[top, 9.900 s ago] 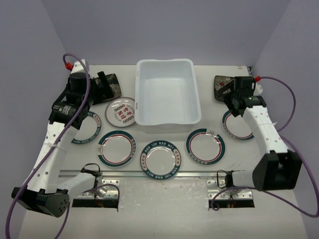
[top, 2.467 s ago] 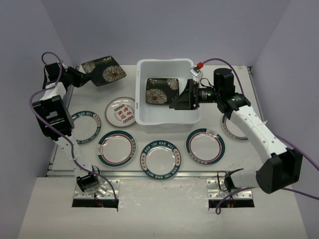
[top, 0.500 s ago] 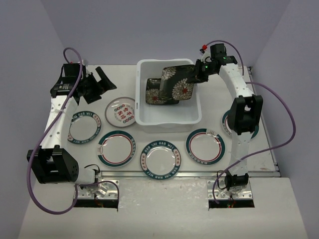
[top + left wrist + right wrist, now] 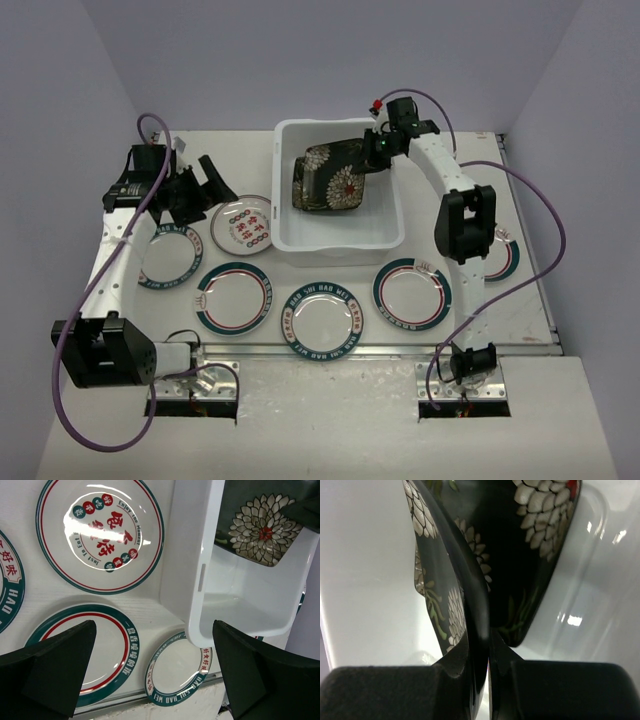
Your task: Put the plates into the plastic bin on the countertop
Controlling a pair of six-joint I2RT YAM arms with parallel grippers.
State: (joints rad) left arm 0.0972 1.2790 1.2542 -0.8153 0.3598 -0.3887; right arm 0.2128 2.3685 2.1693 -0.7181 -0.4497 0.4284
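One black floral plate is pinched by its rim in the right gripper, tilted on edge and running straight ahead of it. Just beneath lies the second black plate, both inside the plastic bin — letting go should drop it flat. The left gripper, spread wide and empty, hovers over the worktop, the small red-lettered plate just ahead — likely its next pick.
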